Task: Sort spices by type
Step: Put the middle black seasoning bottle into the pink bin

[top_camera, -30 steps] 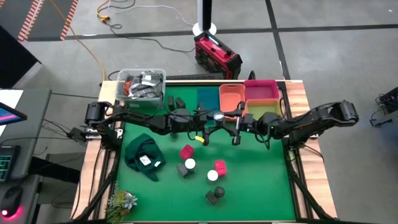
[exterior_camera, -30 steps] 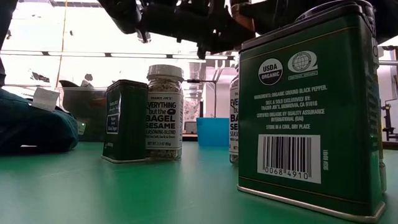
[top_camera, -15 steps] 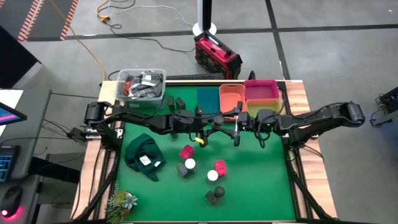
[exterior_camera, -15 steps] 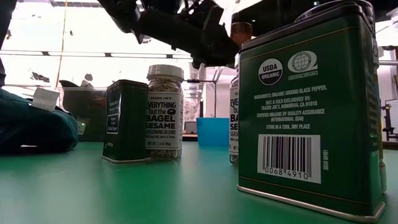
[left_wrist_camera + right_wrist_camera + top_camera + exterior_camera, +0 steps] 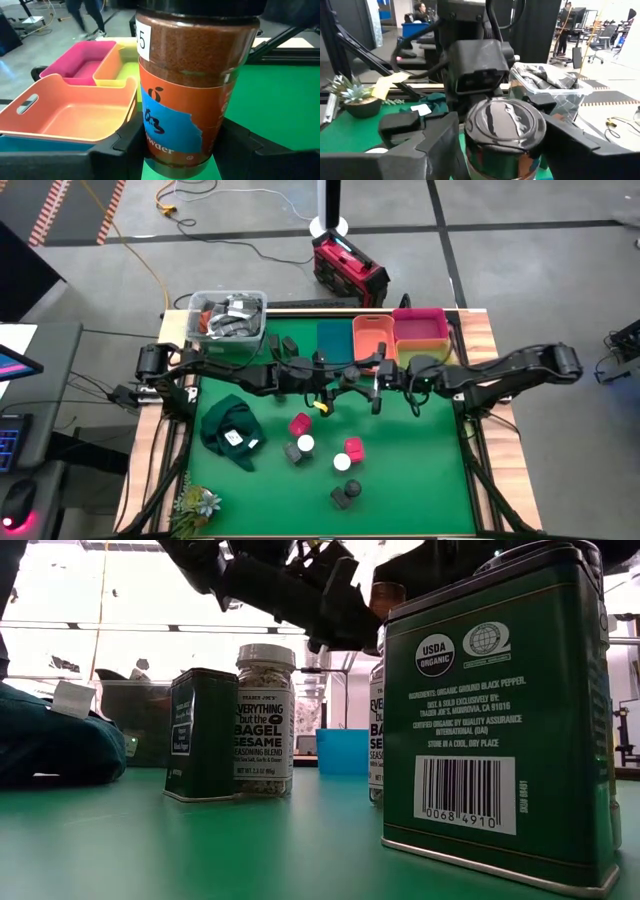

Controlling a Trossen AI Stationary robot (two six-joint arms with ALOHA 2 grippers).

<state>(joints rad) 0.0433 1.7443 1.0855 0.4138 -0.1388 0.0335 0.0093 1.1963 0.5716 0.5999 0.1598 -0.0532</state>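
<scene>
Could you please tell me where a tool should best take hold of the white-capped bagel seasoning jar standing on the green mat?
Probably by its white cap, straight down from above: the clear round jar stands upright, and a dark green rectangular tin crowds one side. Left tool and right tool are busy around the brown-powder jar above mid-table.

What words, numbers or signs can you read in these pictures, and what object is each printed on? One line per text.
"USDA ORGANIC", "ORGANIC GROUND BLACK PEPPER", barcode "0068 4910": near green tin.
"EVERYTHING but the BAGEL SESAME": white-capped jar.
"5"; below it only "wder", the rest hidden: brown spice jar between the left pincer's fingers.
Small green tin label: too small to read.
</scene>
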